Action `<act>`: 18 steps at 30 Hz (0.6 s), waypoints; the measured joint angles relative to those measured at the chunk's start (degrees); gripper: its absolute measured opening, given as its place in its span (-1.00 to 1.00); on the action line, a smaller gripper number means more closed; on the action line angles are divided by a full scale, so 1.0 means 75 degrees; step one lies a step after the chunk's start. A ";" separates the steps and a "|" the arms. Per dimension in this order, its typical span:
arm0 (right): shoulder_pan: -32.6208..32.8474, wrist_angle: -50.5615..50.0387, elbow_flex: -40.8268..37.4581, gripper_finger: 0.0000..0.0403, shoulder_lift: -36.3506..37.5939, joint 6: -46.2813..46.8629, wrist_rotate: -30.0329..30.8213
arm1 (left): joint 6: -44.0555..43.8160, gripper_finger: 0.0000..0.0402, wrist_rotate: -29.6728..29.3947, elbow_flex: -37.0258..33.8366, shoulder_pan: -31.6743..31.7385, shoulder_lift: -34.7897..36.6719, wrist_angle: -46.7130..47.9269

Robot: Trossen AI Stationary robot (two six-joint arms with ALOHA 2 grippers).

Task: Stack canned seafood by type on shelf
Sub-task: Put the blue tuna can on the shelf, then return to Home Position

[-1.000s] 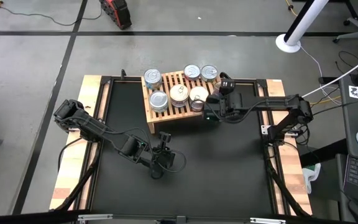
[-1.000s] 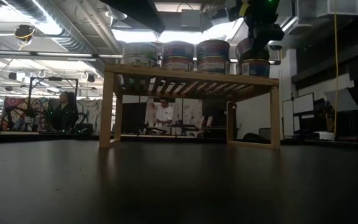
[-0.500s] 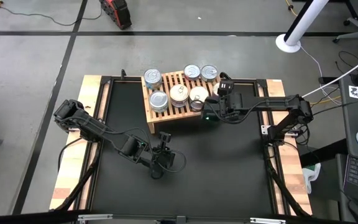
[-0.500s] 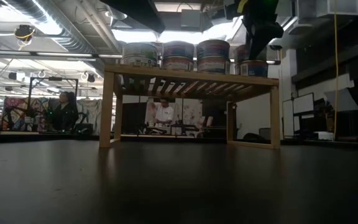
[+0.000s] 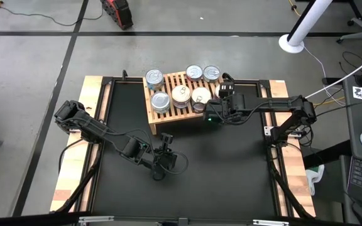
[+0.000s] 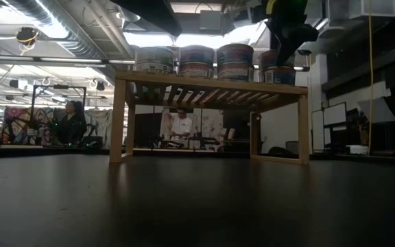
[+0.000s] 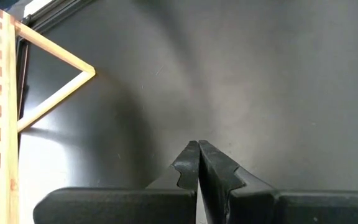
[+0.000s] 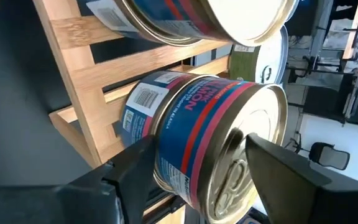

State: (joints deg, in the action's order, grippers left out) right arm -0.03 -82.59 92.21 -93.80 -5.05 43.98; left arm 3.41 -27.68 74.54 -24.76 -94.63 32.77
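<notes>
The black bench (image 5: 187,188) carries the wooden shelf (image 5: 151,116) at its far edge, with tins (image 5: 181,95) on the slats. At the shelf's right end, the right gripper (image 8: 194,165) pinches a blue-and-red tin (image 8: 210,134) resting on another tin. Nearer than the shelf, the left gripper (image 7: 198,163) hovers with fingers pressed together.
</notes>
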 joint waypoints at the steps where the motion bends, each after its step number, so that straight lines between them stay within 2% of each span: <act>1: 0.0000 -0.0043 0.0024 0.23 0.0000 0.0001 -0.0014 | 0.0006 -0.97 0.0000 0.0000 -0.0021 0.0000 0.0001; 7: 0.0000 -0.0571 0.0699 0.23 -0.0012 0.0069 -0.0473 | 0.0172 -0.97 0.0006 0.0000 -0.0208 0.0091 -0.0038; 12: 0.0010 -0.0990 0.1564 0.23 -0.0006 0.0803 -0.0948 | 0.0185 -0.97 -0.0044 0.0000 -0.0320 0.0311 0.0039; 18: 0.0199 -0.0998 0.2233 0.23 0.0475 0.1031 -0.1995 | 0.0109 -0.97 -0.0357 -0.0002 -0.0471 0.1165 0.0839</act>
State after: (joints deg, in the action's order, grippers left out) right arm 1.46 -90.07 108.95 -90.24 2.68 29.02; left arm 4.23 -30.36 74.53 -28.29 -85.89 39.07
